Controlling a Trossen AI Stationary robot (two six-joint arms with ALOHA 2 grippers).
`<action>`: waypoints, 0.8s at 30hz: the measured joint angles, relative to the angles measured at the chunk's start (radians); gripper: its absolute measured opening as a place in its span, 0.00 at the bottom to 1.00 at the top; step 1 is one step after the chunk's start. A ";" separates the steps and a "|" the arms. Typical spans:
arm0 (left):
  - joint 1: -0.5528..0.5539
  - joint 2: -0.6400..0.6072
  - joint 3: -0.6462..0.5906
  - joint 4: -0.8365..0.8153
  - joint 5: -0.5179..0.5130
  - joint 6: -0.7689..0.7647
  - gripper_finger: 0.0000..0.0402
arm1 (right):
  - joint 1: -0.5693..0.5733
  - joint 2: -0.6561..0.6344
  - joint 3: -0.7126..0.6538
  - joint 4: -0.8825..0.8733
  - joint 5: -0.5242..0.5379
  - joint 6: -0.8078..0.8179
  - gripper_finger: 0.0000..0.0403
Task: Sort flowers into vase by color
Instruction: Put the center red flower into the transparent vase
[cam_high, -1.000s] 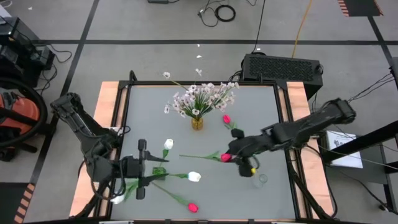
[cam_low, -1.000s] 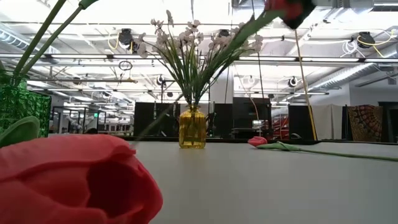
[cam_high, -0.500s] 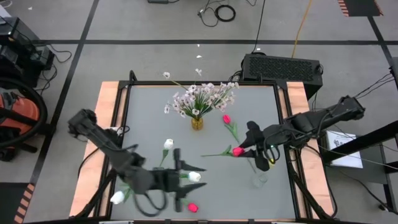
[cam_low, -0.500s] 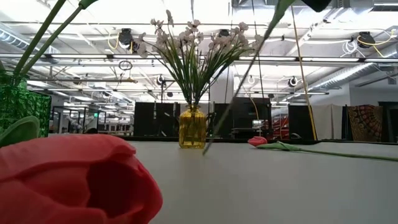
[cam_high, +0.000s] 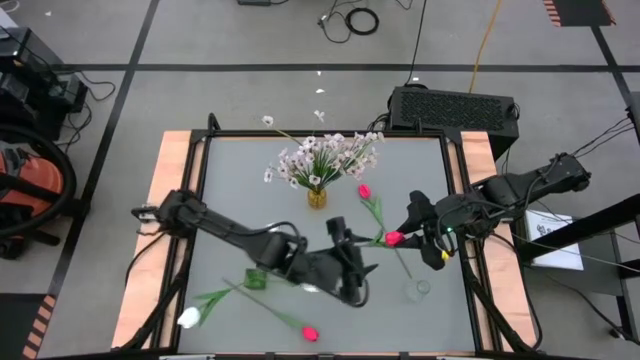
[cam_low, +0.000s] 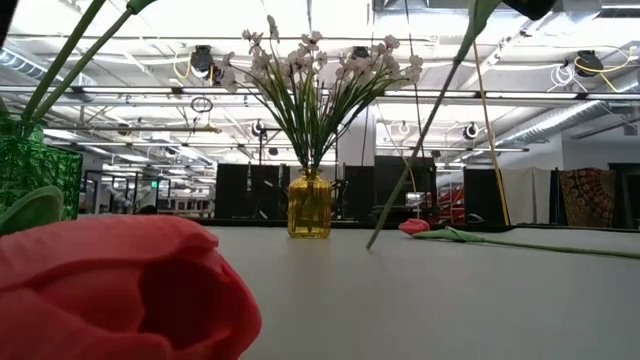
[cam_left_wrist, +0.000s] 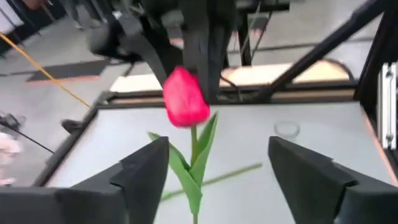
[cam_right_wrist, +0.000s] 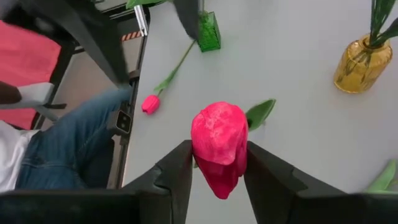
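A pink-red tulip sits pinched between the right gripper's fingers, its green stem hanging down toward the table. Another pink-red tulip lies flat just beside that gripper, and a third lies well apart.

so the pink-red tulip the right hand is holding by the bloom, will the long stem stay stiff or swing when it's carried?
The right hand is clamped on the pink-red artificial tulip at the bloom. In the low view its thin green stem hangs as a straight slanted line, so it is probably fairly stiff and light. Gripped at one end only, the free tip will likely sway.
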 joint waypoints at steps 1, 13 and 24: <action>0.009 0.010 0.000 -0.002 0.017 -0.001 0.73 | 0.000 -0.001 0.000 -0.001 -0.001 0.000 0.32; 0.069 0.011 0.001 -0.045 0.132 -0.025 0.77 | 0.000 -0.001 0.000 0.060 0.002 -0.008 0.32; 0.119 0.029 0.001 -0.052 0.152 -0.019 0.77 | 0.000 0.004 0.000 0.113 0.002 -0.026 0.32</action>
